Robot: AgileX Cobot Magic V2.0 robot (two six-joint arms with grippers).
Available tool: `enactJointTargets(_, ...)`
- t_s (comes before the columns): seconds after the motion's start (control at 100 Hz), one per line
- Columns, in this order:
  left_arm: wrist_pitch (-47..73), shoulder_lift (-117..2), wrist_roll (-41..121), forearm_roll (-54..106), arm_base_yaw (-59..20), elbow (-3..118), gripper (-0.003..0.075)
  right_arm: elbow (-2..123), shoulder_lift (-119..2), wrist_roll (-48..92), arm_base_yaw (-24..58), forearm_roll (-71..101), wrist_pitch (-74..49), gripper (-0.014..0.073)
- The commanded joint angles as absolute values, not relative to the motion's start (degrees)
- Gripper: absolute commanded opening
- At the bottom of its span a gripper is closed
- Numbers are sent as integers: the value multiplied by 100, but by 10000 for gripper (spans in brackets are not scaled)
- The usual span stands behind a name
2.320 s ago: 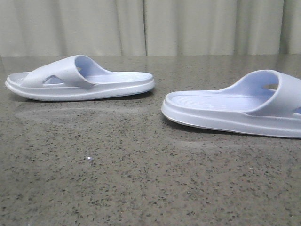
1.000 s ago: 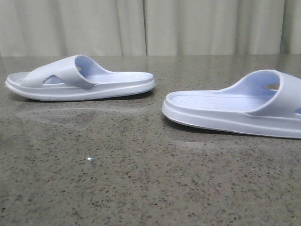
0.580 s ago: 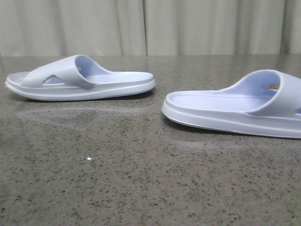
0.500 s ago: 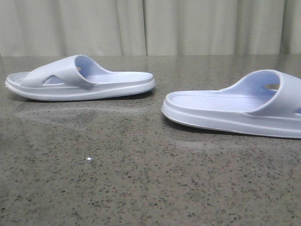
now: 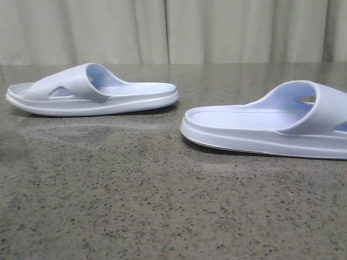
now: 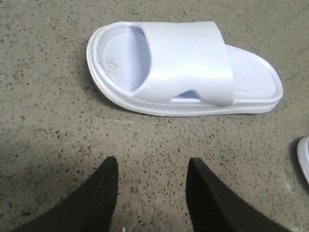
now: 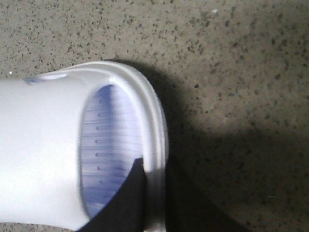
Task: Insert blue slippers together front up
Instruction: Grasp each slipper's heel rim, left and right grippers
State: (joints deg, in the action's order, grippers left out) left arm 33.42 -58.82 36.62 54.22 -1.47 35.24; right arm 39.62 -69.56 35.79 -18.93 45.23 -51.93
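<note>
Two pale lavender-blue slippers lie sole down on the table. The left slipper (image 5: 92,92) lies at the back left and fills the left wrist view (image 6: 183,63). My left gripper (image 6: 150,166) is open and empty, short of that slipper's side and apart from it. The right slipper (image 5: 260,130) lies at the right, its far end cut off by the frame. My right gripper (image 7: 153,166) is shut on that slipper's rim (image 7: 154,135) at one end, one finger (image 7: 130,193) inside on the ribbed footbed, the other outside the sole. Neither gripper shows in the front view.
The table (image 5: 135,206) is dark speckled stone. A pale curtain (image 5: 173,30) hangs behind its far edge. A sliver of the right slipper (image 6: 304,159) shows at the edge of the left wrist view.
The right slipper has shifted a little to the left in the front view. The left slipper has not moved.
</note>
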Motion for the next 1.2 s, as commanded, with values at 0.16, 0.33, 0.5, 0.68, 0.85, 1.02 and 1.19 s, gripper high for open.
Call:
enactJointTargets(0.16,3672,-6891,3675,6069,-46,4595,289,4123,-6880,3681,-1910,4676,-5156,-107)
enactJointTargets(0.33,4644,-7626,4211,6960,734,5083,289,4123,-6880,3681,-1910,4700,-5144,-107)
enactJointTargets(0.5,5499,-8198,4655,7411,1308,5287,289,4123,-6880,3704,-1910,4775,-5090,-107)
enactJointTargets(0.68,5471,-8509,4819,7406,1299,5431,289,4123,-6880,3746,-1910,4800,-5062,-107)
enactJointTargets(0.85,5527,-8808,4860,7395,1299,5613,289,4123,-6880,3758,-1910,4800,-4995,-107)
enactJointTargets(1.02,5640,-9135,4928,7408,1245,5764,289,4123,-6880,3785,-1910,4800,-4982,-107)
enactJointTargets(1.19,5673,-9459,4928,7398,903,5959,289,4123,-6880,3795,-1910,4804,-4970,-107)
